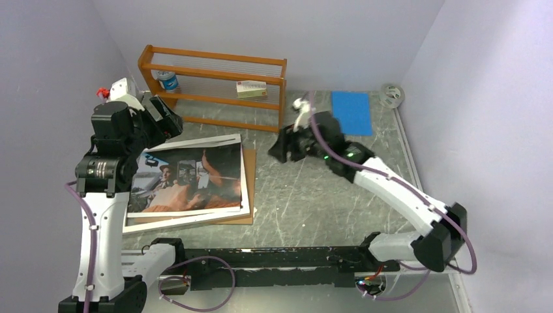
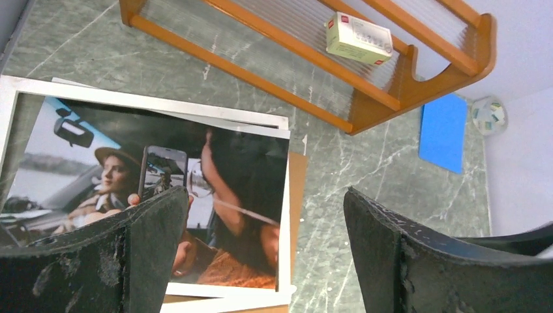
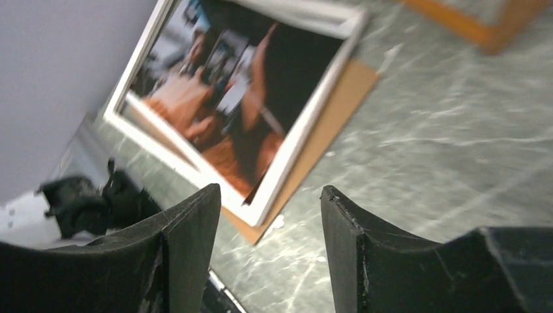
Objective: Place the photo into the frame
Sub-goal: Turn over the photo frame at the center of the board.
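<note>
The photo (image 1: pixel 189 177), a glossy print in dark and orange tones, lies face up and slightly askew on the white frame (image 1: pixel 182 223) at the left of the table. A brown backing board (image 1: pixel 249 189) sticks out beneath them on the right. My left gripper (image 1: pixel 163 117) hovers over the far left corner of the stack, open and holding nothing. In its wrist view the photo (image 2: pixel 222 176) and the frame's white edge (image 2: pixel 130 98) lie below the left gripper (image 2: pixel 264 195). My right gripper (image 1: pixel 283 151) hangs open to the right of the stack. Its wrist view shows the photo (image 3: pixel 241 85), blurred, beyond the right gripper (image 3: pixel 269 190).
An orange wooden shelf rack (image 1: pixel 215 78) stands at the back, holding a small box (image 1: pixel 251 89) and a blue-and-white can (image 1: pixel 168 80). A blue pad (image 1: pixel 352 112) and a tape roll (image 1: pixel 392 96) lie at the back right. Walls close in on both sides.
</note>
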You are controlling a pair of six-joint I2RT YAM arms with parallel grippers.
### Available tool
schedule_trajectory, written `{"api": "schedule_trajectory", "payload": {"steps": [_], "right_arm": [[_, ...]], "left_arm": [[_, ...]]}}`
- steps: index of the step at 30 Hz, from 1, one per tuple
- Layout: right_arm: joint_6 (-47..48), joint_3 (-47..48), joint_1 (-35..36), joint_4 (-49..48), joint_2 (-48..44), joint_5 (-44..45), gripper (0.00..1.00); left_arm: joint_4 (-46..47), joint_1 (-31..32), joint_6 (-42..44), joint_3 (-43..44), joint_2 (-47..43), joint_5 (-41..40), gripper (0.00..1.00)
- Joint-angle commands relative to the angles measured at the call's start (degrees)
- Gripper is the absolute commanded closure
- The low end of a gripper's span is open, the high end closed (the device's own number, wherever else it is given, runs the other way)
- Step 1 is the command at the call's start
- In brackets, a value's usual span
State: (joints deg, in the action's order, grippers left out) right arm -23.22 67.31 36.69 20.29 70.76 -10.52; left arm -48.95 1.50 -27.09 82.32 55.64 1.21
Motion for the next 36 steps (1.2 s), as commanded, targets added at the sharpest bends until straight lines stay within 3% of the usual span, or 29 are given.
{"api": "schedule_trajectory", "payload": {"steps": [1,8,19,25,36], "right_arm": [[1.52,-0.36,11.17,-10.63,5.97,0.74,0.41],[11.97,11.57,23.76,-8.96,25.65,-4.09,0.48],[13.24,35.76,29.61,-11.16,53.74,-14.62,0.56],[19.58,42.53,32.6,-8.09,60.62,-12.76,0.56],[30.85,43.34,35.26,-6.4,64.08,-9.28,0.52]], "left_arm": [[-5.95,0.17,-3.08,6.93,-1.35,-1.13,0.06],[-13.19,0.16,-5.82,10.19,-2.12,-3.51,0.06],[-19.83,0.16,-4.37,24.31,-0.98,-9.99,0.06],[-20.28,0.17,-5.0,26.05,-1.31,-8.3,0.06],[-20.98,0.23,-5.18,26.43,-0.83,-5.53,0.06]]}}
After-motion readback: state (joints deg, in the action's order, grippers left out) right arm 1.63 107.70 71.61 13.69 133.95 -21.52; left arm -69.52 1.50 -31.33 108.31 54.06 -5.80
